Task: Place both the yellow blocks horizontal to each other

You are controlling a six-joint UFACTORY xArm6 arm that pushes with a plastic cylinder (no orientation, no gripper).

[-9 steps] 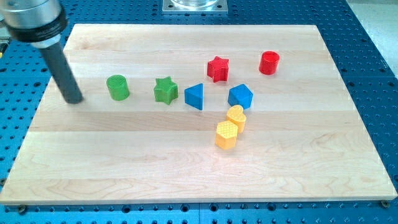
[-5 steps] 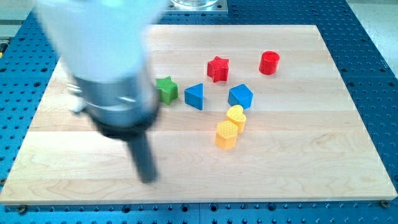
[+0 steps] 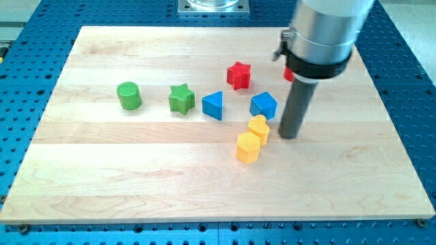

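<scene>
Yellow pair: yellow heart-shaped block (image 3: 258,127) touching yellow hexagonal block (image 3: 248,147), set diagonally near the light wooden board's (image 3: 95,170) centre.
Tip: my tip (image 3: 289,135) rests just right of the heart, apart from it.
Grasp: none; plain rod, nothing held.
Neighbours: blue pentagonal block (image 3: 263,105) above the heart.
</scene>
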